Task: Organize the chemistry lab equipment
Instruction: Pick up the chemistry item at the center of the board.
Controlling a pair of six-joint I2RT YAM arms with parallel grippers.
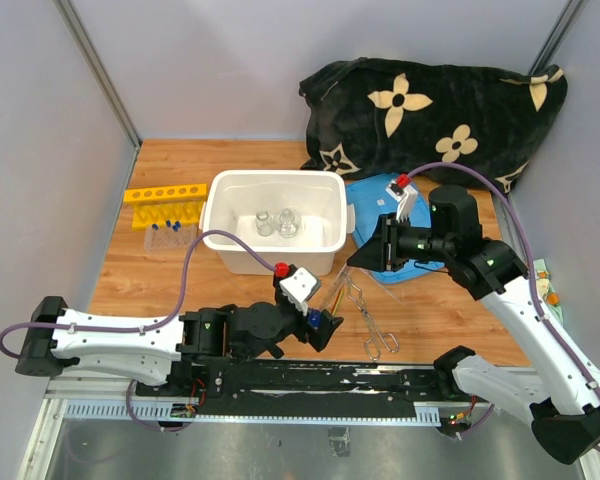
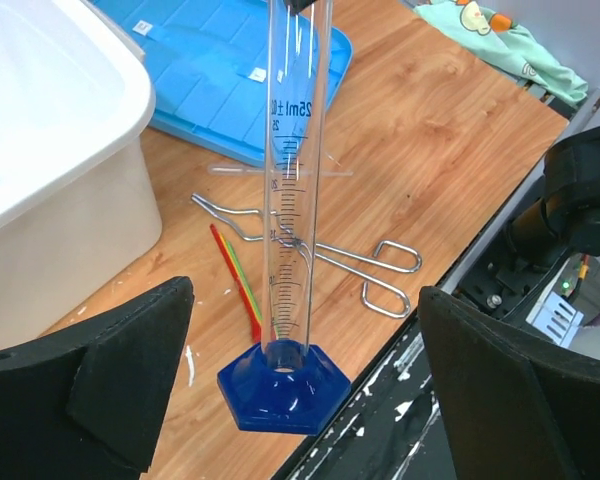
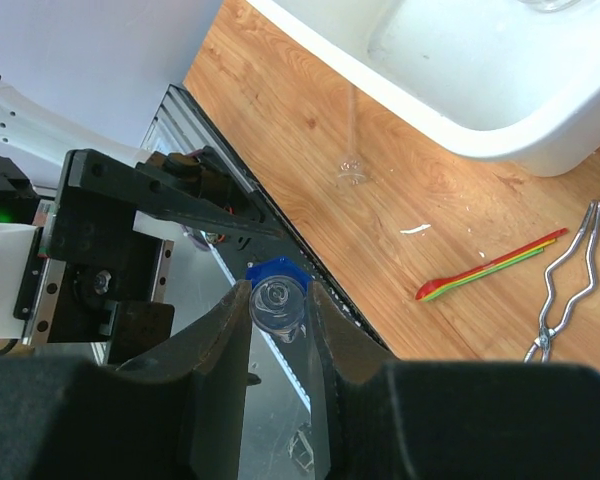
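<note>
A clear graduated cylinder (image 2: 292,200) on a blue hexagonal base (image 2: 283,385) is held up in the air over the table. My left gripper (image 2: 302,345) is open, with its fingers wide on either side of the base and not touching it. My right gripper (image 3: 279,312) is shut on the cylinder's top rim (image 3: 277,300), seen from above. In the top view the cylinder (image 1: 336,295) slants from the left gripper (image 1: 316,322) up to the right gripper (image 1: 366,258). Metal tongs (image 2: 370,270) and a red-handled spatula (image 2: 240,285) lie behind the cylinder.
The white tub (image 1: 220,215) holds small glass flasks (image 1: 277,224). Its blue lid (image 1: 375,205) lies to its right. A yellow tube rack (image 1: 165,193) and blue-capped test tubes (image 1: 170,230) are at the left. A black flowered cloth (image 1: 430,110) fills the back right. A clear pipette (image 2: 280,172) lies near the lid.
</note>
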